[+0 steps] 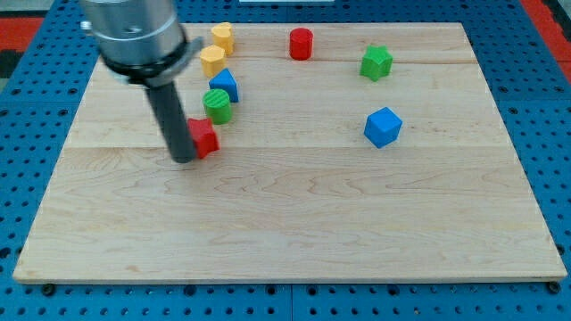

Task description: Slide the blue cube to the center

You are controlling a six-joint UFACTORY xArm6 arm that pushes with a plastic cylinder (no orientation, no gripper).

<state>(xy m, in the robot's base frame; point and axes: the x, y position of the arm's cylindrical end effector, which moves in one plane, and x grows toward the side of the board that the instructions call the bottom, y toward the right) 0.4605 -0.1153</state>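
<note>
Camera view: a light wooden counter (294, 232) on a blue perforated base (27, 107). No hand on this arm, only a straight dark rod (171, 116) under a grey metal housing (134, 31); so nothing released, clenched or grasped.

My tip (183, 159) down on the counter in the left half, touching the left side of the red block (204, 137), or at least pressed right against it; exact contact hard to tell, since the rod covers part of that block.

Just above the red block, toward the view's top: the green cylinder (217, 104), ribbed on its top. Directly above it and very close, a blue block (224, 84), shape not clear, perhaps a wedge. Then two yellow blocks in a line going upward: the lower yellow block (212, 61) just beside the housing, the upper yellow block (222, 37) near the top edge of the counter.

The blue cube (383, 127) in the right half, a little right of and above the middle of the counter, well apart from my tip and from all other blocks, standing alone.

Near the top edge, around the middle: the red cylinder (301, 44). To its right, the green star-shaped block (376, 62), above the blue cube and apart from it.
</note>
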